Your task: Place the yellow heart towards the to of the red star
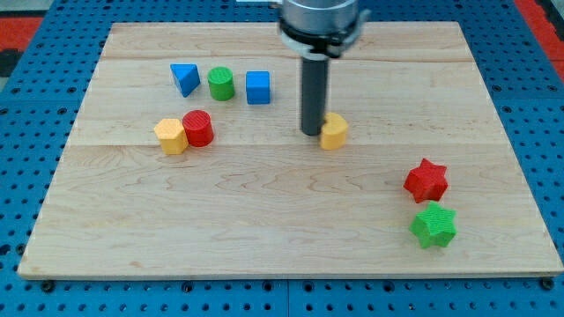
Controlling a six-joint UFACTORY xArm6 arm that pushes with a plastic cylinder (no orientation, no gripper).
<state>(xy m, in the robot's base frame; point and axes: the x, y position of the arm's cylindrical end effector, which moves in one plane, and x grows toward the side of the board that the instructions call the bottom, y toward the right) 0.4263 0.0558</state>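
Yellow heart [334,131]: near board centre, well up-left of red star [426,180].
Tip: my tip [311,133] touches the heart's left side; bare rod, no claw, nothing held.
Green star [434,225]: just below red star.

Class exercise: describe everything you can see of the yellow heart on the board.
The yellow heart is a small, chunky block, plastic by its look, with a flat top face. It lies flat on the wooden board, right of centre in the view. My tip stands against its left side, touching or nearly so, and hides part of that edge. No other block touches it. The red star sits apart, toward the view's lower right.
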